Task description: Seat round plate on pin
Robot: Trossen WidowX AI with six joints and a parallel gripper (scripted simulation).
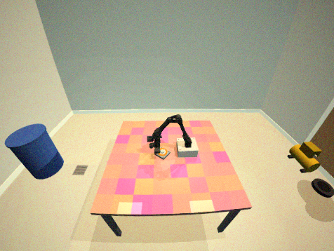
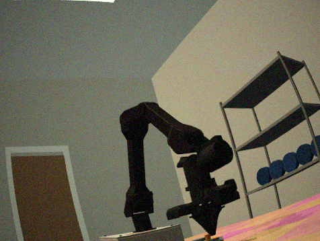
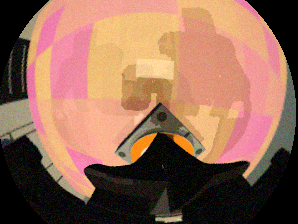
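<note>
Closest to the wrist camera, tool [image 3: 160, 156] pressed together on nothing, tips pointing down over round plate [image 3: 145, 145]. Only an orange sliver of that plate visible past the dark tips, resting on the grey square base [image 3: 174, 124]; tab, hole, post and pin all covered by the tool, so impossible to judge flat or tilted, or touched or not. Beyond, on the checked pink and orange worktop [image 1: 154, 189], seen from above: base and plate [image 1: 162, 153] just left of the white arm pedestal [image 1: 186, 148], arm [image 1: 168, 131] arching over from pedestal to plate. Low at the bottom edge of the side view, tool tips [image 2: 211, 232] hovering right above a small orange bit, mostly cut off by the frame. Farther out on the floor: blue bin [image 1: 34, 151] to the left, floor vent [image 1: 80, 170] beside it, yellow machine [image 1: 304, 155] and dark ring [image 1: 323, 187] to the right. Behind the arm, metal shelf rack [image 2: 269, 128] carrying blue discs [image 2: 290, 161], and a brown door [image 2: 43, 195].
</note>
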